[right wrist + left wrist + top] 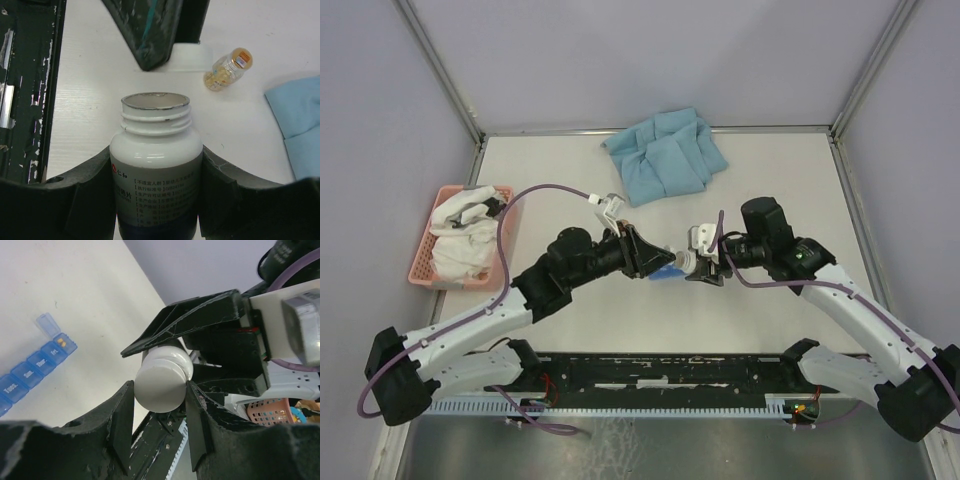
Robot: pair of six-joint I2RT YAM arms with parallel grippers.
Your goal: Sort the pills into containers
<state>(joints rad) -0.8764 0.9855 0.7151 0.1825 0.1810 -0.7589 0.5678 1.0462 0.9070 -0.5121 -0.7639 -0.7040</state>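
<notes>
Bottle: white pill bottle [156, 125], cap off, gripped round its body by the right gripper [156, 175]. The jaws stand partly open, spread to the bottle's width.
Axis: the bottle's length runs across the right gripper's fingers, mouth up.
Mouth: grey inside the rim; seal or hollow, cannot tell.
Cap: white cap [161, 387] pinched across its edge by the left gripper [160, 402], jaws drawn in narrow on it, off the table [75, 285].
Containers: blue organiser strip [35, 367] lies flat on the table. Its end compartment [64, 346] has the lid up and a few yellow pills [61, 341] inside; the other lids look shut.
Relation: from above, the strip shows just past the bottle's mouth, low between the two grippers. The right arm is the nearer pourer, and the mouth likely has to tip down over a compartment.
Aside: small vial [227, 70] of yellow pills stands upright, well apart from the bottle.
</notes>
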